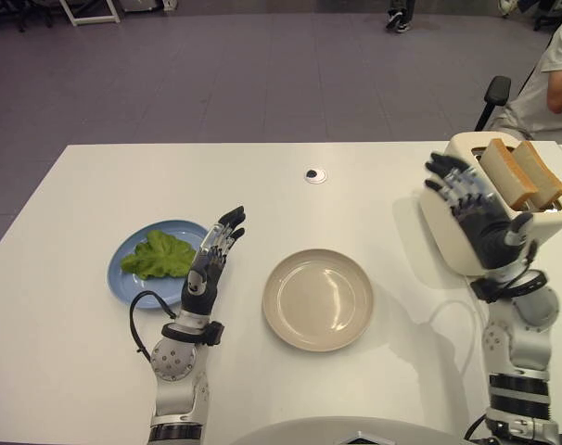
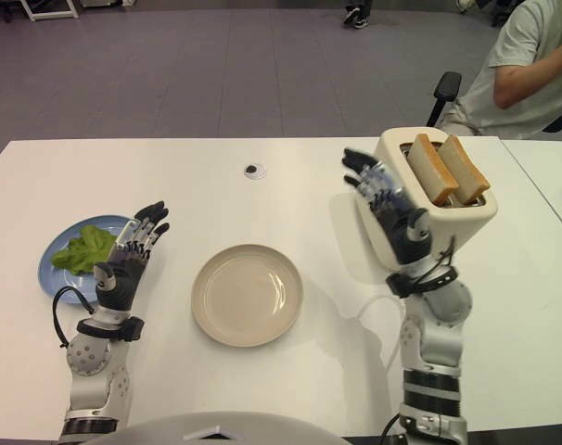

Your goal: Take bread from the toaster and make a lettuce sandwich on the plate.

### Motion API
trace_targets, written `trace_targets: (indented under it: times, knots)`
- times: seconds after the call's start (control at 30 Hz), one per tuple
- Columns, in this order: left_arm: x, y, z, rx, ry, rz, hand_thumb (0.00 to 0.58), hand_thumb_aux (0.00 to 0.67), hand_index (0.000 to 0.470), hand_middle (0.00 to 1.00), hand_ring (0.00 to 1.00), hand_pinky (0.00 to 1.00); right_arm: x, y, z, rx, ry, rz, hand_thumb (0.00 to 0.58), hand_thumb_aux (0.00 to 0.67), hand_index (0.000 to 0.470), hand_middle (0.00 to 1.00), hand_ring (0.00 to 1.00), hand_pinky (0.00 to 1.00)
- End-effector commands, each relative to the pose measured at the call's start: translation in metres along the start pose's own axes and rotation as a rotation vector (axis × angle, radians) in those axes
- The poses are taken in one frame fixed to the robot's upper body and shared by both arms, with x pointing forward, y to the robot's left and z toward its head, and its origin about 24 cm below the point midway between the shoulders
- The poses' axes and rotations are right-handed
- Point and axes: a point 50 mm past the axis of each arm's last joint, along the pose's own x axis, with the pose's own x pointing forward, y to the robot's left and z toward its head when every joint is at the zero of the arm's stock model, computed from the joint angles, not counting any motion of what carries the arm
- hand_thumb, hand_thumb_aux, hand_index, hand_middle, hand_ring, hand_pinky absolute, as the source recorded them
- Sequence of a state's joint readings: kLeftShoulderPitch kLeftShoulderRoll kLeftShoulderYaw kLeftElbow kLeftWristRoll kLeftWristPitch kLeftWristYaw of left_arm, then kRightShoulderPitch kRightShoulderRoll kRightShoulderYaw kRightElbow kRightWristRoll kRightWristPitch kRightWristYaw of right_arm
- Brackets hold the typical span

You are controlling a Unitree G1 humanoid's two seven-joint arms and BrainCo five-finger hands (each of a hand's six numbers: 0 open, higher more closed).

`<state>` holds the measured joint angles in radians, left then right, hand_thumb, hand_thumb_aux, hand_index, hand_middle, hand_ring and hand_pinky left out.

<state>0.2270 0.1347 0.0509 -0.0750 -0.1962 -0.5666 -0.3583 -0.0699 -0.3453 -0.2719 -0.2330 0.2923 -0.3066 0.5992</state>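
Observation:
A cream toaster [image 1: 466,236] stands at the table's right side with two bread slices [image 1: 520,174] sticking up from its slots. My right hand [image 1: 468,206] is raised in front of the toaster's left face, fingers spread open, holding nothing. An empty beige plate [image 1: 318,298] sits in the middle near the front. A blue plate [image 1: 123,278] at the left carries a green lettuce leaf [image 1: 159,255]. My left hand [image 1: 214,258] stands upright just right of the blue plate, fingers extended and open.
A small black-and-white round disc [image 1: 315,174] lies on the white table [image 1: 262,185] toward the back centre. The toaster's white cord [image 1: 443,320] trails beside my right forearm. An office chair [image 1: 492,97] stands behind the table at the right.

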Motion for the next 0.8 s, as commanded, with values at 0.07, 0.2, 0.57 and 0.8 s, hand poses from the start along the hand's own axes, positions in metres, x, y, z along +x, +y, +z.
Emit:
trace_targets:
  times: [0.07, 0.2, 0.57, 0.8]
  knots:
    - [0.002, -0.006, -0.004, 0.004, 0.019, -0.018, 0.0, 0.0, 0.0, 0.0, 0.0, 0.0, 0.003, -0.072, 0.036, -0.367, 0.094, -0.16, 0.0, 0.0, 0.0, 0.0, 0.0, 0.0]
    - [0.003, -0.01, -0.004, 0.002, 0.017, -0.026, 0.0, 0.0, 0.0, 0.0, 0.0, 0.0, -0.013, -0.11, 0.019, -0.537, 0.315, -0.26, 0.0, 0.0, 0.0, 0.0, 0.0, 0.0]
    - [0.003, -0.012, -0.004, -0.002, 0.018, -0.032, 0.0, 0.0, 0.0, 0.0, 0.0, 0.0, -0.05, -0.139, -0.04, -0.65, 0.623, -0.303, 0.0, 0.0, 0.0, 0.0, 0.0, 0.0]
    - [0.0, -0.011, -0.003, 0.003, 0.02, -0.022, 0.0, 0.0, 0.0, 0.0, 0.0, 0.0, -0.056, -0.135, -0.058, -0.638, 0.677, -0.274, 0.0, 0.0, 0.0, 0.0, 0.0, 0.0]
